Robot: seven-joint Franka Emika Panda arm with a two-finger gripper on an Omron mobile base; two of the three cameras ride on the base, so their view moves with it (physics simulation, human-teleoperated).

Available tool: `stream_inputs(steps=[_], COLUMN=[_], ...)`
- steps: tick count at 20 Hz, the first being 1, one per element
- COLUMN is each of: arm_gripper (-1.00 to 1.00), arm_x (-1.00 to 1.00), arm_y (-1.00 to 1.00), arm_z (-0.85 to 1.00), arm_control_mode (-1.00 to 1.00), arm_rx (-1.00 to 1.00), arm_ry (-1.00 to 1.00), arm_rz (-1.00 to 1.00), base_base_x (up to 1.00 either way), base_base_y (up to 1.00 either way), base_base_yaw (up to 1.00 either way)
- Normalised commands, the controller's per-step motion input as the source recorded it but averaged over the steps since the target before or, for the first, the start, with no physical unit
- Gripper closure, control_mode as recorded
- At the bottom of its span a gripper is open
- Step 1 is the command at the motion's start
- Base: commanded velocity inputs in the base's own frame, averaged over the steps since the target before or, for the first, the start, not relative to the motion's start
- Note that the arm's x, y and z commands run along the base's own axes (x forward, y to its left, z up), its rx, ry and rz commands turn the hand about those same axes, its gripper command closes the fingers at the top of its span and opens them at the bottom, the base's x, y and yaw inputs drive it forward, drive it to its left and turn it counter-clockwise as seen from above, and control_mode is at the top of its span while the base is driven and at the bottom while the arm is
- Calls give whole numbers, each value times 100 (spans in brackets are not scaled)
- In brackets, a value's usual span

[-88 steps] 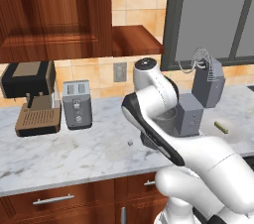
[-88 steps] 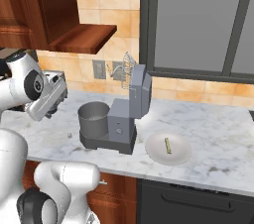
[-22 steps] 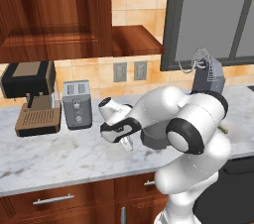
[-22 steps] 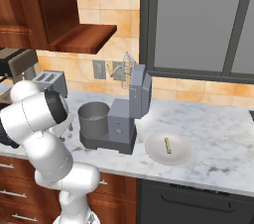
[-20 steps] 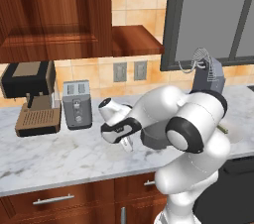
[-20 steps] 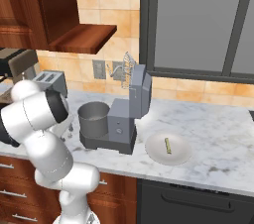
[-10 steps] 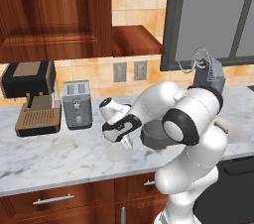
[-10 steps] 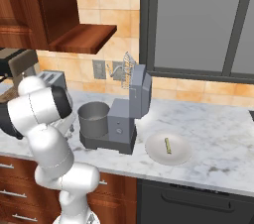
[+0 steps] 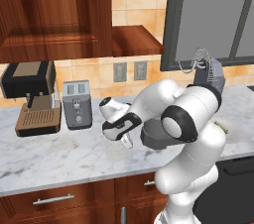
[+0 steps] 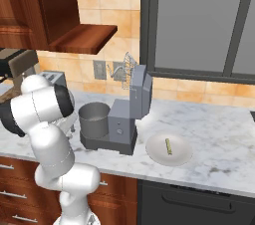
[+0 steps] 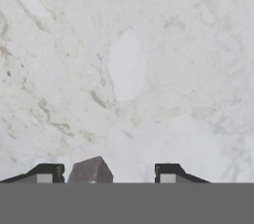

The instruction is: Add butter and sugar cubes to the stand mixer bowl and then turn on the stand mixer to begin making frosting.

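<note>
- Left base view: arm folded low over the marble counter (image 9: 59, 156), gripper (image 9: 127, 141) pointing down at the stone, about 4 o'clock from the silver toaster (image 9: 77, 104) and 8 o'clock from the stand mixer (image 9: 208, 75). Too small here to read the jaw gap or anything between the fingers. Mixer base largely hidden behind the white elbow; whisk raised at the tilted head.
- Right base view: stand mixer bowl (image 10: 94, 120) seated on the dark base, open at the top, head tipped back clear of it. Butter (image 10: 169, 146) lying on the white plate (image 10: 157, 155), at 3 o'clock from the mixer, well apart from the arm. Wrist down at 9 o'clock from the bowl, gripper itself masked by the arm's own links.
- Hand view: looked straight down on marble. Two dark fingertips (image 11: 47, 172) standing apart at 6 o'clock, spread with a clear gap. Brownish sugar cube (image 11: 91, 170) between them, close against the 9 o'clock finger, well short of the other; not yet pinched, as far as could be told.
- Handling, as a judgement: cube light, rigid, tiny and likely crumbly at the corners; best taken across two flat opposite faces, centred between the pads, with gentle closing force. Off-centre as it sat, liable to be nudged sideways or to pop out on closing.
- Whitish cube not made out.
</note>
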Motion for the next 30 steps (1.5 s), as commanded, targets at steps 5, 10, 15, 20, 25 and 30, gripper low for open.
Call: stream_inputs(steps=[5,10,15,20,25,30], arm_gripper=[100,100,100,100,100,100], arm_x=[-5,-2,-18,-66,-60,-13], arm_y=[-36,-25,-4,0,-10,-24], arm_z=[-22,-23,1,87,100,100], arm_control_mode=[-100,-100,-100,-100,-100,-100], arm_rx=[0,0,0,5,5,2], arm_ry=[0,0,0,-19,-26,-8], arm_rz=[0,0,0,0,0,0], base_base_x=[0,0,0,0,0,0], base_base_y=[0,0,0,0,0,0], base_base_yaw=[0,0,0,0,0,0])
